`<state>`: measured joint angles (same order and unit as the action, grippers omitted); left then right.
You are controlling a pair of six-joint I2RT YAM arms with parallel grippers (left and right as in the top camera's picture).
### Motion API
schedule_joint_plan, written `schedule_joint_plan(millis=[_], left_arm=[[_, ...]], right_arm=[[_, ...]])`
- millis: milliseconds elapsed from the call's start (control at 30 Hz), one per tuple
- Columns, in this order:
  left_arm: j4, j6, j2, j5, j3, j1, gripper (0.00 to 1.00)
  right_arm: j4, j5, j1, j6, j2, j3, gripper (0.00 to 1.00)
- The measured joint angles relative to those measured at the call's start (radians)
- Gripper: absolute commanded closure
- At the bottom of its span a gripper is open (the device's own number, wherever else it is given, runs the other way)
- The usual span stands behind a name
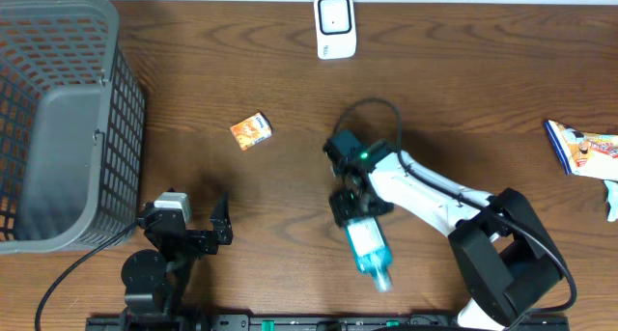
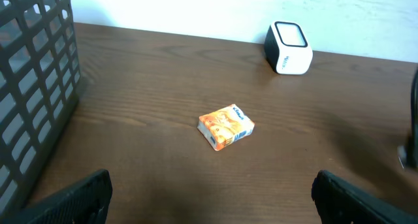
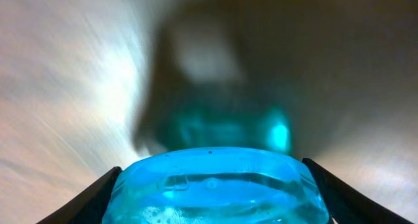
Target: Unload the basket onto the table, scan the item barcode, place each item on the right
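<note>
A blue translucent bottle (image 1: 370, 249) lies on the wooden table near the front, its cap pointing at the front edge. My right gripper (image 1: 358, 218) is shut on the bottle, one finger against each side. In the right wrist view the bottle (image 3: 215, 185) fills the space between the dark fingers (image 3: 85, 201); no barcode shows. The white scanner (image 1: 335, 25) stands at the far edge of the table, also seen in the left wrist view as the scanner (image 2: 289, 48). My left gripper (image 1: 190, 218) rests open near the front left with nothing in it.
A grey mesh basket (image 1: 58, 119) stands at the left. A small orange box (image 1: 251, 130) lies mid-table, ahead of the left gripper (image 2: 209, 198). A colourful package (image 1: 582, 148) lies at the right edge.
</note>
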<state>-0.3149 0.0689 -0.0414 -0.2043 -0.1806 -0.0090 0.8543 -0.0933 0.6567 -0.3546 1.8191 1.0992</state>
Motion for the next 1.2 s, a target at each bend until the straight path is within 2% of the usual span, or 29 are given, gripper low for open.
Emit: schedule_joint_plan(millis=[200, 300, 367, 500, 733, 867, 1000, 1200], left_arm=[[0.000, 0.000, 0.000, 0.000, 0.000, 0.000, 0.02], [0.000, 0.000, 0.000, 0.000, 0.000, 0.000, 0.02], [0.000, 0.000, 0.000, 0.000, 0.000, 0.000, 0.02], [0.000, 0.000, 0.000, 0.000, 0.000, 0.000, 0.02], [0.000, 0.000, 0.000, 0.000, 0.000, 0.000, 0.02], [0.000, 0.000, 0.000, 0.000, 0.000, 0.000, 0.02], [0.000, 0.000, 0.000, 0.000, 0.000, 0.000, 0.02], [0.000, 0.000, 0.000, 0.000, 0.000, 0.000, 0.02]], right_arm=[[-0.166, 0.120, -0.029, 0.000, 0.000, 0.024, 0.30], [-0.211, 0.141, -0.039, 0.002, 0.000, 0.024, 0.07], [-0.209, 0.147, -0.039, 0.006, 0.000, 0.035, 0.01], [-0.109, 0.148, -0.039, 0.007, 0.003, 0.130, 0.01], [0.167, 0.130, -0.039, -0.027, 0.004, 0.409, 0.01], [0.298, 0.114, -0.038, -0.062, 0.002, 0.505, 0.01], [0.378, 0.126, -0.032, -0.099, -0.029, 0.528, 0.01], [0.515, 0.253, 0.050, -0.262, -0.135, 0.528, 0.01]])
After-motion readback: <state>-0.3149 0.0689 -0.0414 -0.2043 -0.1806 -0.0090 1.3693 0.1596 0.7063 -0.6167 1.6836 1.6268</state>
